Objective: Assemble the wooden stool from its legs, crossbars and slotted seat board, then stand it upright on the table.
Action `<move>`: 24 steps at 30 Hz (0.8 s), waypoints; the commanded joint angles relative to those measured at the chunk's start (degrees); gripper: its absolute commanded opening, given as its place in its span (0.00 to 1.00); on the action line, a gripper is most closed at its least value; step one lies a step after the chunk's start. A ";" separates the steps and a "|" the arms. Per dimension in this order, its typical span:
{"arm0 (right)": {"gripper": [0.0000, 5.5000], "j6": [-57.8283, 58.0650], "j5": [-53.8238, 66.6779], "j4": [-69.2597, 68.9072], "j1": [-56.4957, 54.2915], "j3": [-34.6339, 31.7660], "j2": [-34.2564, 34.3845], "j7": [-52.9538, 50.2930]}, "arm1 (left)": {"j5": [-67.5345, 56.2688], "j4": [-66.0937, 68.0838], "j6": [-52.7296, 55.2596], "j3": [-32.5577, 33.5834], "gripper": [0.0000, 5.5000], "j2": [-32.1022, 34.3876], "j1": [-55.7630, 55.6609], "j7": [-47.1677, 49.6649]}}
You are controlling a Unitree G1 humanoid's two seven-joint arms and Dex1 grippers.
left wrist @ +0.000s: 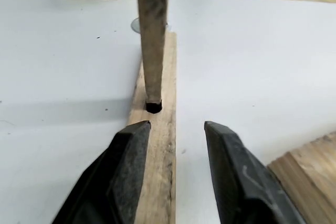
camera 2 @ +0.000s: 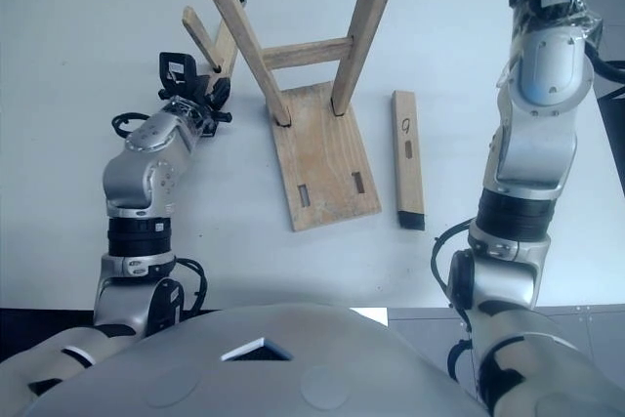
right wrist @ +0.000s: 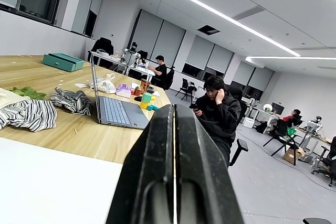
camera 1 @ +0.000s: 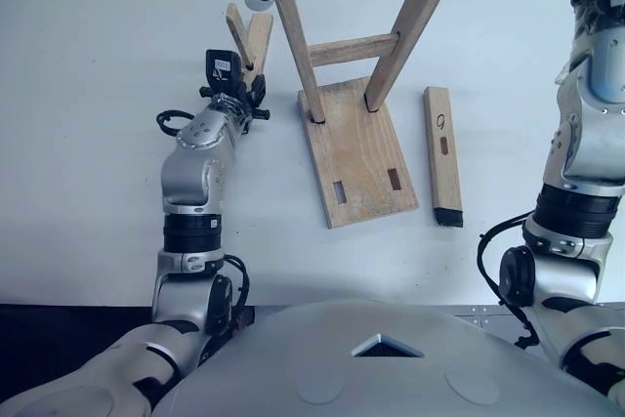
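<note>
Left hand (left wrist: 177, 127), fingers (left wrist: 126, 171) spread, straddles the flat-lying leg (left wrist: 160, 145).

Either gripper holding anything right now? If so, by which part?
Nothing is held. The left gripper is open over the wooden leg lying on the table. The right gripper is shut and empty, raised clear.
</note>
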 commanded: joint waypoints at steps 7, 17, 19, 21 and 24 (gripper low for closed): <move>0.00 -0.12 -0.06 -1.05 1.61 -0.32 0.65 -1.19 | 0.92 -1.05 4.28 1.99 0.34 2.72 2.23 0.23; 0.00 -0.44 0.01 -0.91 1.53 0.09 0.54 -1.05 | -0.99 7.86 2.50 3.94 0.34 0.52 3.60 -0.31; 0.00 -0.39 -0.04 -0.92 1.48 0.21 0.61 -1.10 | -0.93 8.61 2.07 4.00 0.34 0.70 3.82 -0.40; 0.00 -0.32 -0.08 -1.00 1.48 0.29 0.69 -1.16 | -0.77 8.80 1.32 3.96 0.34 0.84 3.89 -0.49; 0.00 -0.25 -0.13 -1.09 1.58 0.38 0.77 -1.27 | -0.74 7.81 0.49 3.90 0.34 1.27 2.88 -0.78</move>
